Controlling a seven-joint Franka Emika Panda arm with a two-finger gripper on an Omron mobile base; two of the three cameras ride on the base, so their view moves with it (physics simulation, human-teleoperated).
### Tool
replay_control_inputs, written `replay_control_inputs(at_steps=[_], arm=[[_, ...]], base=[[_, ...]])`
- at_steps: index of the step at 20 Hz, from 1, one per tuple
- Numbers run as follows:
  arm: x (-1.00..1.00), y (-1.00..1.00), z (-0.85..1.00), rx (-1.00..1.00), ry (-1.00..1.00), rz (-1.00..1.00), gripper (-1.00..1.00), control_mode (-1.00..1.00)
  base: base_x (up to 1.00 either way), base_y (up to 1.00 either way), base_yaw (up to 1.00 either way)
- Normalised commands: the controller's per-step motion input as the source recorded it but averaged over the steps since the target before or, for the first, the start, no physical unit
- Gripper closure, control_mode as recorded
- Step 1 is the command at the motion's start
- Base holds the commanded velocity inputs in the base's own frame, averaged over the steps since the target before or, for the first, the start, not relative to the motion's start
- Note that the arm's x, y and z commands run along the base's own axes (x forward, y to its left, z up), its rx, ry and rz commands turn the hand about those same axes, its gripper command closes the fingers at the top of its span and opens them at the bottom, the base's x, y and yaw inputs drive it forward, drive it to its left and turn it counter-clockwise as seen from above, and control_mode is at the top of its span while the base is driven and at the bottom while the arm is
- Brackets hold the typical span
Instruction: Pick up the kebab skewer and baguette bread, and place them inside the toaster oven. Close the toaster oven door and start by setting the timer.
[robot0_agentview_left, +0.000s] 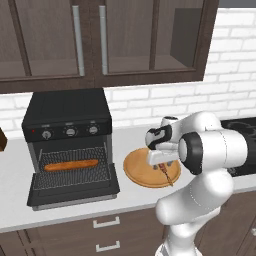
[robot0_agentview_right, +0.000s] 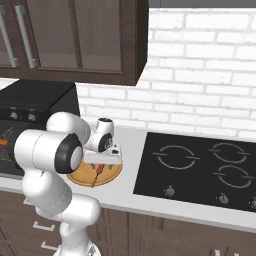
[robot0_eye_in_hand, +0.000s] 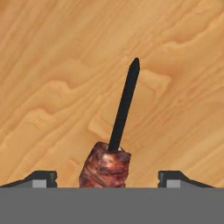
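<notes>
The gripper (robot0_eye_in_hand: 106, 178) is hanging directly over the wooden plate (robot0_agentview_left: 137, 170), pointing down at it, with its two fingertips (robot0_eye_in_hand: 41, 178) standing wide apart. The kebab skewer (robot0_eye_in_hand: 114, 142) is lying on the plate between the tips: a reddish-brown meat chunk is sitting midway between them, touching neither, and the thin dark stick is running out ahead of the hand across the wood grain. In the left base view the hand is covering much of the plate, and the skewer's end is showing just below it, near the plate's front rim. The baguette bread (robot0_agentview_left: 71, 165) is lying lengthwise on the wire rack inside the toaster oven (robot0_agentview_left: 67, 117), well to the left of the gripper. The toaster oven door (robot0_agentview_left: 75, 192) is hanging open, folded down flat over the counter (robot0_agentview_left: 15, 210).
</notes>
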Motion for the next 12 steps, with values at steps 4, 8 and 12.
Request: replay_control_inputs(at_steps=[4, 8, 12], arm=[[0.0, 0.0, -0.24, 0.0, 0.0, -0.04, 1.0, -1.0], [0.0, 0.0, -0.06, 0.0, 0.0, -0.02, 1.0, -1.0], [0.0, 0.03, -0.06, 0.0, 0.05, -0.03, 1.0, -1.0]], base=[[0.0, 0.0, 0.0], [0.0, 0.0, 0.0], [0.0, 0.0, 0.0]])
